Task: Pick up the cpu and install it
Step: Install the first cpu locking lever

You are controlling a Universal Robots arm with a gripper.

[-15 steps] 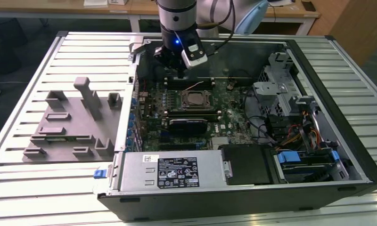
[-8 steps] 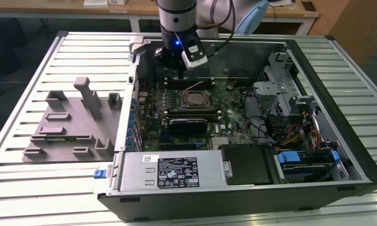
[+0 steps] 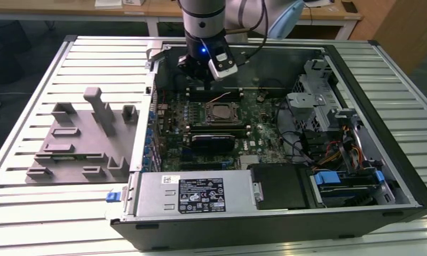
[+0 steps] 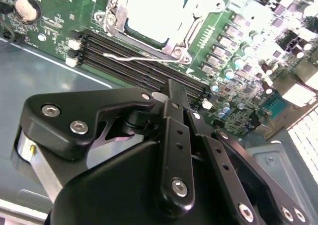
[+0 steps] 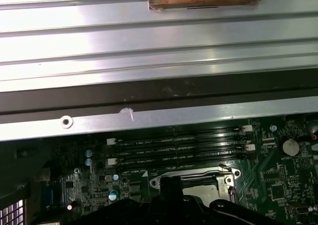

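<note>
The cpu (image 4: pixel 154 9) shows as a pale silvery square plate lying inside the metal frame of the motherboard socket (image 3: pixel 221 113); its near edge also shows in the first wrist view (image 5: pixel 198 191). A thin wire lever (image 4: pixel 144 58) lies along the socket's side, by the black memory slots (image 4: pixel 149 68). My gripper (image 3: pixel 199 72) hangs above the board, just behind the socket toward the case's far wall. Its black linkage (image 4: pixel 171 93) is over the memory slots, apart from the cpu.
The open computer case (image 3: pixel 384 176) lies on a slatted metal table (image 3: pixel 57 224). A grey plastic fixture tray (image 3: pixel 81 138) stands at the exterior view's left. Cables and a drive cage (image 3: pixel 320 106) crowd the case's right; the power supply (image 3: pixel 192 194) lies in front.
</note>
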